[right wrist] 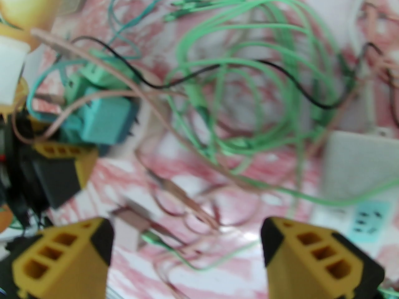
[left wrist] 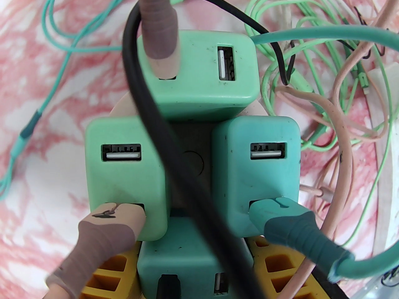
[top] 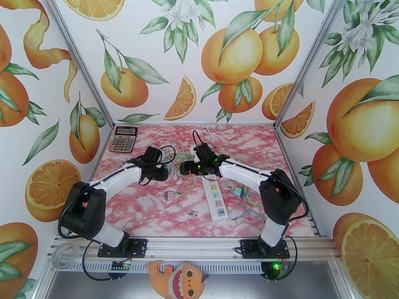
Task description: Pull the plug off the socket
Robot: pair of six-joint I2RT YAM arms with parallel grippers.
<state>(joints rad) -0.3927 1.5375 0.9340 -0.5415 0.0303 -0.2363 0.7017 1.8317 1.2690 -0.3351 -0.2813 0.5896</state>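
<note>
Yellow fingers (left wrist: 104,271) of the left gripper (left wrist: 190,265) sit closest to the lens, at 6 o'clock in the left wrist view. I read them as drawn in narrow and pressed against both sides of a teal plug (left wrist: 177,251). That plug sits in a pale round socket (left wrist: 123,104), directly between the fingers. Its port face looks straight back at the wrist camera. The two ports lie side by side along the 9-to-3 line, and the frame edge cuts off its near end. Three other green plugs (left wrist: 124,173) fill the socket at 9, 12 and 3 o'clock. A black cable (left wrist: 146,104) runs diagonally across the group.

From above, I see the right gripper (top: 183,168) just beside the left gripper, at its 3 o'clock. On the right wrist camera its fingers (right wrist: 62,260) stand wide apart with nothing between them. The plug cluster is a blur at 10 o'clock, and a white power strip (right wrist: 358,173) lies at 4 o'clock.
</note>
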